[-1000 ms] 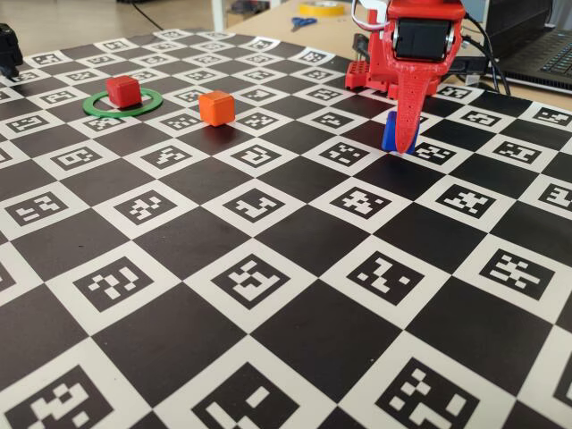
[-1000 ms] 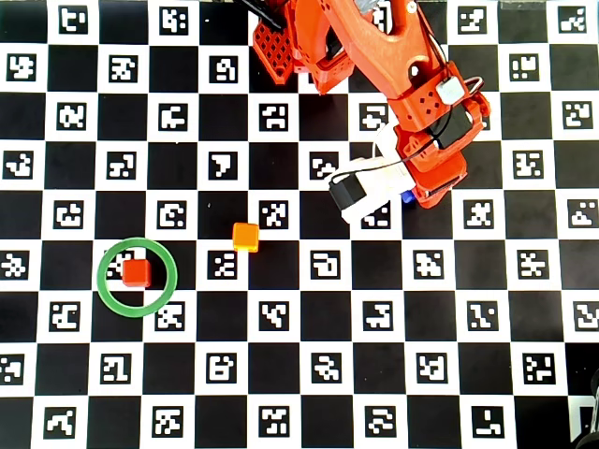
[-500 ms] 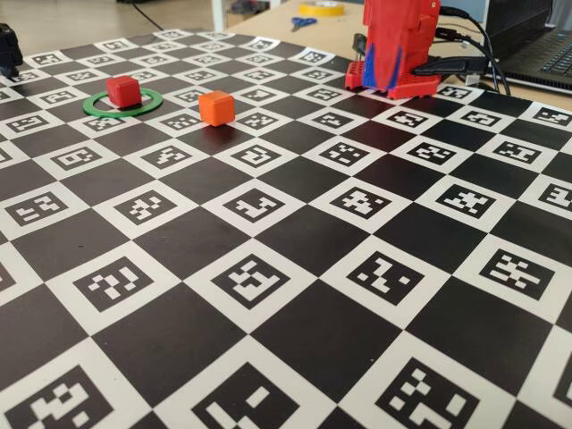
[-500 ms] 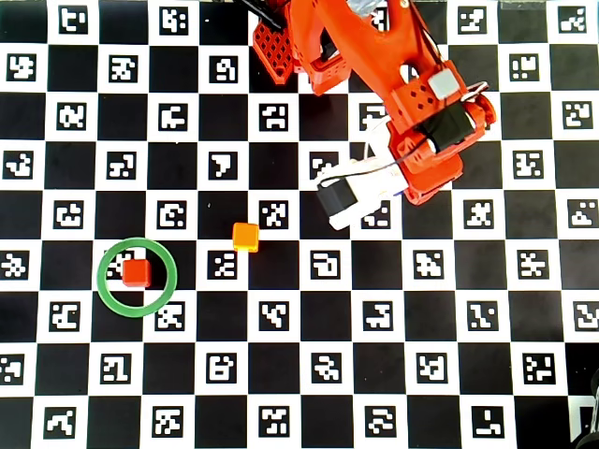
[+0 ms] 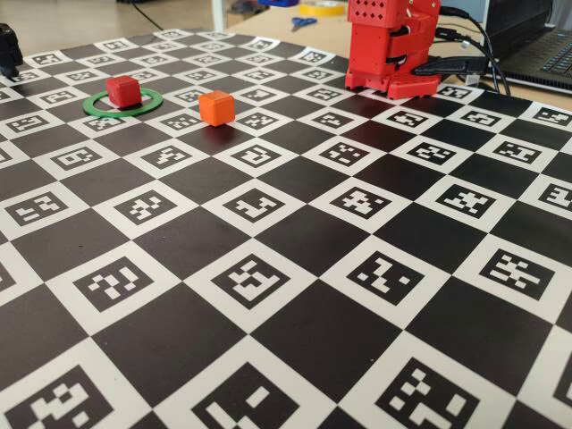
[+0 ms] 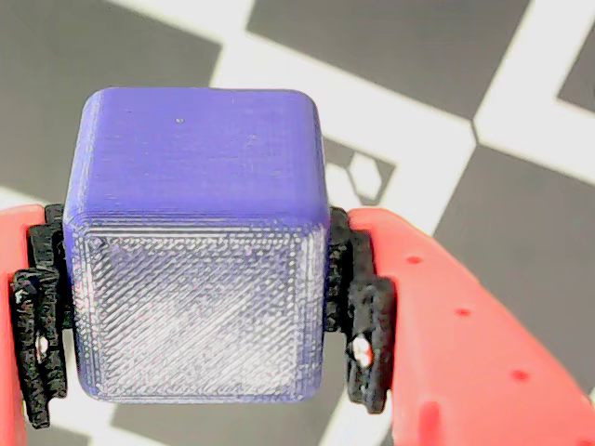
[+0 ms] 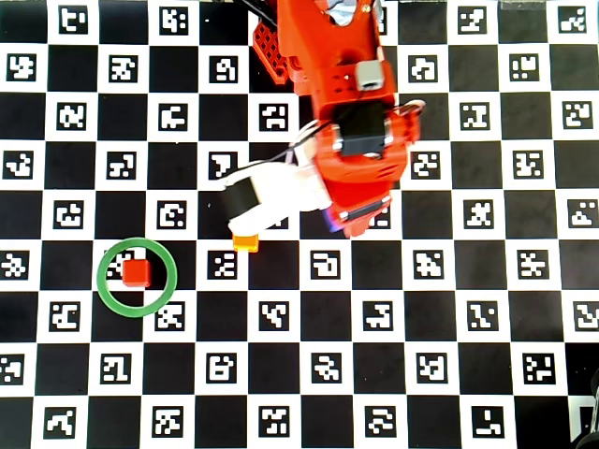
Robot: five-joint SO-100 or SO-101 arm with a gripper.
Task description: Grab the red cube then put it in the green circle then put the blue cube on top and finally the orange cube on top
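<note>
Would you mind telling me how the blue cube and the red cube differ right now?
The blue cube is clamped between the gripper pads, off the board; the red cube rests on the board inside the green circle, untouched. Colours differ: blue versus red. Both are plain cubes.

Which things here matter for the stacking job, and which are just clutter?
Job:
- blue cube, clamped in the gripper
- red cube, inside the green circle
- orange cube, on the board

Lying about:
- scissors
- yellow tape roll
- laptop
</note>
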